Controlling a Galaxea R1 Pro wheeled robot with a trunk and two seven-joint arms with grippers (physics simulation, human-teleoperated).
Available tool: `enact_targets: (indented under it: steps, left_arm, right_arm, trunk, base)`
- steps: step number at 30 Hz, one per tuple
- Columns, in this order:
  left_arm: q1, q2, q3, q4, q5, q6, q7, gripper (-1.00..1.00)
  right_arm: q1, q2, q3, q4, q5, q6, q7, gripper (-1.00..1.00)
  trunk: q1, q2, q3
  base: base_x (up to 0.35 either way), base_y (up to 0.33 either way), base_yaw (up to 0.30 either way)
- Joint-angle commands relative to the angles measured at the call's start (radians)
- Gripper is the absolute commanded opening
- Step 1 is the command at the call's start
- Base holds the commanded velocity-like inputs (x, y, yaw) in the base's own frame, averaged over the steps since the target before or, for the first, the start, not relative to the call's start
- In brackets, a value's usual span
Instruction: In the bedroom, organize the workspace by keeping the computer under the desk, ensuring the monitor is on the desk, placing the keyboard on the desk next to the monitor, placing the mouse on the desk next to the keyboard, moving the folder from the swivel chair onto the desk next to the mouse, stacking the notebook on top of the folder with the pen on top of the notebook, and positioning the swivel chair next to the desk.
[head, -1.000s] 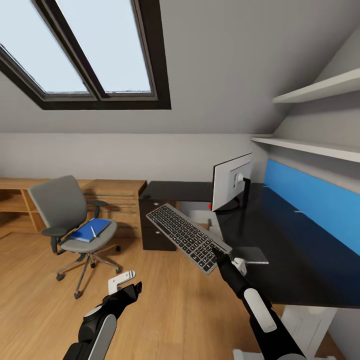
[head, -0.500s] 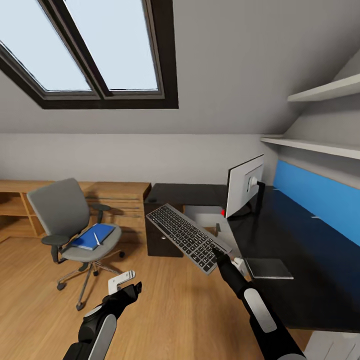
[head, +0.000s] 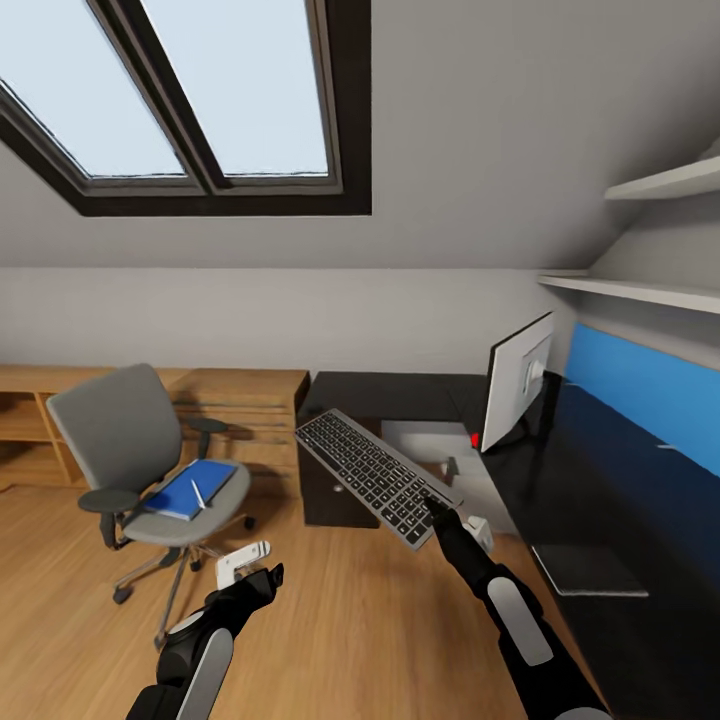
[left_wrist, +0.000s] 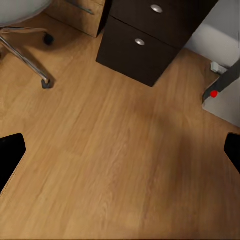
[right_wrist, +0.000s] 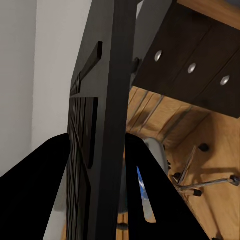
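My right gripper (head: 436, 510) is shut on one end of the keyboard (head: 376, 476), holding it tilted in the air in front of the desk (head: 400, 396). In the right wrist view the keyboard (right_wrist: 100, 120) stands edge-on between the black fingers (right_wrist: 150, 175). The monitor (head: 516, 394) stands on the desk, and the notebook (head: 590, 570) lies nearer on the top. Under the desk is the computer (head: 436, 450), also seen as the computer (left_wrist: 227, 95) from the left wrist. On the swivel chair (head: 120, 440) lies the folder (head: 190, 488) with the pen (head: 199, 493). My left gripper (head: 246, 562) hangs open over the floor. The mouse is out of view.
A dark drawer unit (left_wrist: 150, 35) with silver knobs stands under the desk's left end. Light-wood drawers (head: 240, 400) line the back wall behind the chair. A blue wall panel (head: 640, 390) and white shelves (head: 640, 290) run along the right. Wooden floor (head: 340, 620) lies between chair and desk.
The whole view has shifted, so desk, monitor and notebook now sit further right in the picture. Both arms keep their pose, with the keyboard still held.
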Motion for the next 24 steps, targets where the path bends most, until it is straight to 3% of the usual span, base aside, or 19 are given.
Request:
enact_targets:
  steps: [1,10,24]
  left_arm:
    - [-0.001,0.000,-0.001,-0.001,0.011,0.002,0.009,1.00]
    - [-0.001,0.000,-0.001,-0.001,0.011,0.002,0.009,1.00]
    - [-0.001,0.000,-0.009,-0.001,0.011,0.002,0.011,1.00]
  right_arm:
    - [-0.001,0.001,-0.004,-0.001,-0.010,0.008,0.002,-1.00]
    - [-0.001,0.000,-0.005,-0.001,-0.010,0.009,0.001,-1.00]
    - [-0.001,0.000,-0.003,0.001,-0.017,0.011,0.005,-1.00]
  trunk:
    - [0.001,-0.001,-0.001]
    - [0.001,-0.001,-0.001]
    - [0.001,-0.001,-0.001]
  base:
    - [0.267,0.192,-0.158]
    - [0.267,0.170,-0.139]
    - [0.284,0.012,-0.004]
